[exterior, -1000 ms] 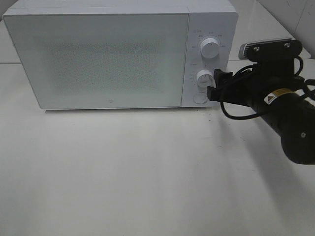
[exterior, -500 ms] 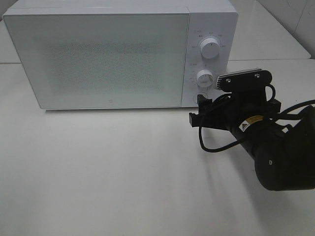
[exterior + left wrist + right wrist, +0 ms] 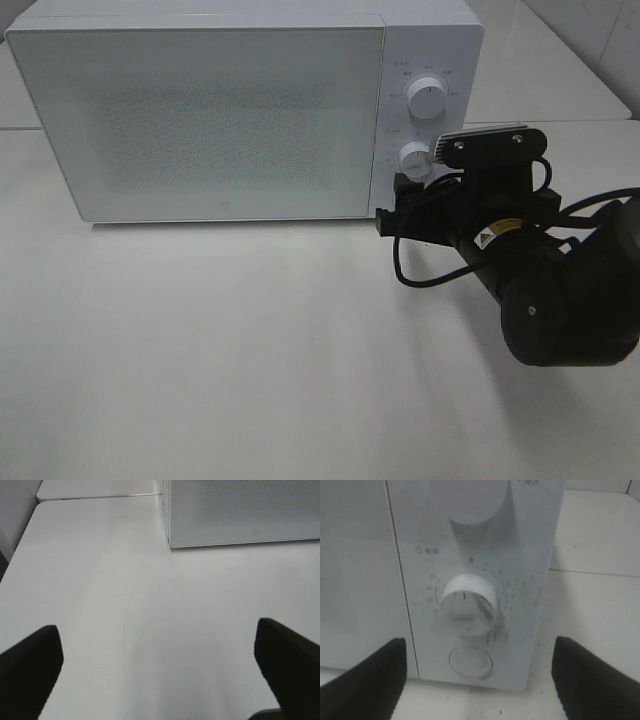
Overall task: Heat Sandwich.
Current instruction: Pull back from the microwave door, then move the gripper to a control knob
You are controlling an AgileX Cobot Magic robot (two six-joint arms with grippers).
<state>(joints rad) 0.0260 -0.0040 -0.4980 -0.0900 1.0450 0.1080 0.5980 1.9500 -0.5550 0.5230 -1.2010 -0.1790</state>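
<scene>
Microwave (image 3: 230, 110) fills the upper left and centre of the overhead view, its door (image 3: 200, 120) shut and frosted. The sandwich is not visible in any view; probably inside behind the door, but can't confirm. Right hand (image 3: 394, 200) sits centre-right in the overhead view, just in front of the lower control panel. It is released, with the fingers spread wide and nothing between them. In the right wrist view the timer knob (image 3: 469, 602) is mid-frame and the round button (image 3: 470, 662) is just below it, both framed between the two dark fingers. The knob's red pointer sits under the red zero, so the timer looks unset. The upper knob (image 3: 427, 100) is untouched. Left hand (image 3: 156, 650) is also released and empty over the bare worktop (image 3: 125, 580), with the microwave corner at the upper right of its view, well apart from the controls. Step in hand, my read: set the timer. To do it well, centre the knob between the fingers, go in straight along its axis and close on the rim, not the face. Turn it without pushing the oven back, and don't bump the button below, which may pop the door. It could instead be a press on that button; can't tell which.
</scene>
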